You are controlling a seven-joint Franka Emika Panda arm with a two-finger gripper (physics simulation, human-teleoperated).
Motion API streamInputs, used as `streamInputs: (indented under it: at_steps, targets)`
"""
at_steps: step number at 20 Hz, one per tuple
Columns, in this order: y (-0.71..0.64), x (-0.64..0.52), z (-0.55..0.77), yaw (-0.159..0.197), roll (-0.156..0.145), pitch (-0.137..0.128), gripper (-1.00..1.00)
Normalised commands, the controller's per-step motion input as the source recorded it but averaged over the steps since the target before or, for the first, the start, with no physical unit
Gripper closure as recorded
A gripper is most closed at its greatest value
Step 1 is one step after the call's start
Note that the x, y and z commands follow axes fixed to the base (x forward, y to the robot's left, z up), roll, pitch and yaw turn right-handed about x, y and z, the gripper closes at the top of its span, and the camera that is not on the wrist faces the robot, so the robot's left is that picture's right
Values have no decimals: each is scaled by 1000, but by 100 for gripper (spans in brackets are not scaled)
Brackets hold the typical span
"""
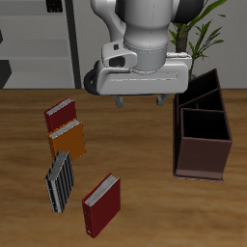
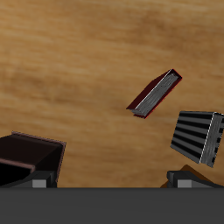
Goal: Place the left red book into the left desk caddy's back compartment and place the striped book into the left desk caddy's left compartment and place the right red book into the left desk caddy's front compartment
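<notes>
The left red book [image 1: 100,205] stands upright near the table's front edge and also shows in the wrist view [image 2: 156,94]. The striped book [image 1: 59,181] lies beside it and shows in the wrist view [image 2: 199,136]. The right red book [image 1: 61,116] lies farther back. The left desk caddy [image 1: 201,159] stands across the table from the books, its compartments empty; one corner of it shows in the wrist view [image 2: 31,157]. My gripper [image 1: 141,99] hangs high above the table's middle, open and empty, between books and caddy. Both fingertips [image 2: 179,179] show at the wrist view's edge.
An orange book [image 1: 69,142] lies between the right red book and the striped book, not touching the red one. A potted plant [image 1: 205,34] stands behind the caddy. A shelf unit [image 1: 34,43] stands behind the table.
</notes>
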Motion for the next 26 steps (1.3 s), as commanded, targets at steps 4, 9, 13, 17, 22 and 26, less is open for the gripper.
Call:
streamInputs:
  at_steps: [4, 9, 13, 17, 22, 26]
  targets:
    - [-79, 246, -26, -8, 8, -17, -100]
    - [-162, 352, -172, -20, 56, 14, -100]
    - [-165, 256, -243, -19, 6, 7, -100]
    - [-136, 74, -150, -15, 21, -19, -100]
    - [-306, 72, -187, -12, 0, -20, -100]
    - [-408, 78, -120, -76, -40, -33, -100]
